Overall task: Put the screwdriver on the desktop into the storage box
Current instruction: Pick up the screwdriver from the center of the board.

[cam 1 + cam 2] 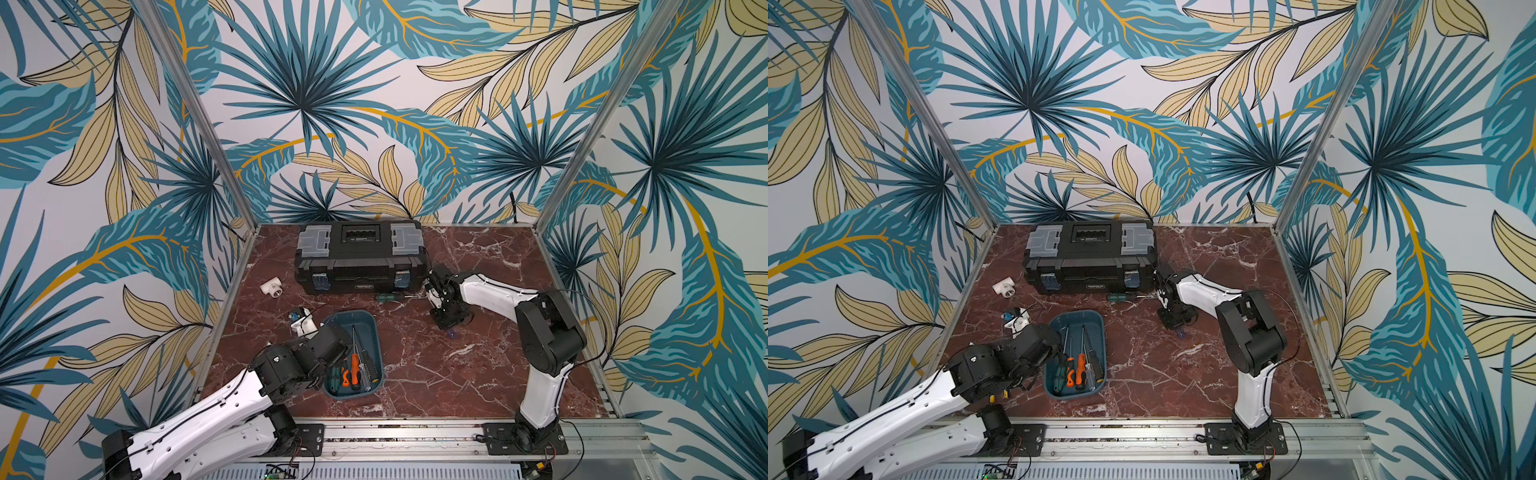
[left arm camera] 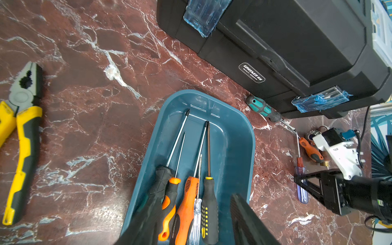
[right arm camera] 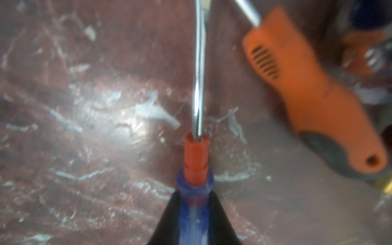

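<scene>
Black toolbox (image 2: pixel 297 42) badge (image 2: pixel 251 75) reads "GREENER"; right hand (image 3: pixel 194 201) clamps screwdriver (image 3: pixel 196 154).

Three walls (image 1: pixel 374 83) close in the scene in both top views, all papered with oversized tropical leaves in teal, dark blue and pale yellow, with gold stems on an off-white ground. Two aluminium posts (image 1: pixel 203 124) rise slanting from the back corners toward the upper left and upper right of the frame. The desk (image 1: pixel 478 374), red-brown marble with white veins, fills the lower middle. A grooved aluminium rail (image 1: pixel 399 438) runs along its lower edge. The light is even, with a soft sheen on the marble.
</scene>
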`<state>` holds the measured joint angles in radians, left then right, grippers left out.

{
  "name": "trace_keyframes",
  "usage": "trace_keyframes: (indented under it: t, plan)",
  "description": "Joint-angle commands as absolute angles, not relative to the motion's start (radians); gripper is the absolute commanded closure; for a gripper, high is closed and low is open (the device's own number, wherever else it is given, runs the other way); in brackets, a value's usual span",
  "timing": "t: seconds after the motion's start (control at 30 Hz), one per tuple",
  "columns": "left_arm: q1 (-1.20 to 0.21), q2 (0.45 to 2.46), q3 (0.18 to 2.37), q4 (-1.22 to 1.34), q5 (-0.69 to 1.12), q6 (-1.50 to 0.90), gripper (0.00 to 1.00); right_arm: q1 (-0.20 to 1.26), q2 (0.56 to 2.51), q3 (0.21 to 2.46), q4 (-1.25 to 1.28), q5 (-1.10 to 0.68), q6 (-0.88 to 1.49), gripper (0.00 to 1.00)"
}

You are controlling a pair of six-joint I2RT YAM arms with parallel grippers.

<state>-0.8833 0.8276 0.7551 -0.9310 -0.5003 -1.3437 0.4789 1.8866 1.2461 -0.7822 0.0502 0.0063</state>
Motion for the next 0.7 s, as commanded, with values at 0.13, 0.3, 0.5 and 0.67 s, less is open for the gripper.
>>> trace_keyframes:
  t: [0.13,0.3,0.5,0.67]
  plan:
    - [-0.877,0.832,0.711,-0.899,-0.491,-1.368,0.43,0.513,1.717,1.161,-0.774,-0.077,0.034,0.86]
    - [-0.878,0.839,0.695,-0.864,-0.494,-1.376,0.43,0.562,1.613,1.107,-0.781,-0.127,0.097,0.87]
    - [-0.877,0.852,0.696,-0.847,-0.494,-1.373,0.43,0.664,1.504,1.058,-0.747,-0.180,0.242,0.89]
    - [-0.874,0.843,0.696,-0.862,-0.494,-1.377,0.43,0.772,1.458,1.049,-0.665,-0.215,0.410,0.90]
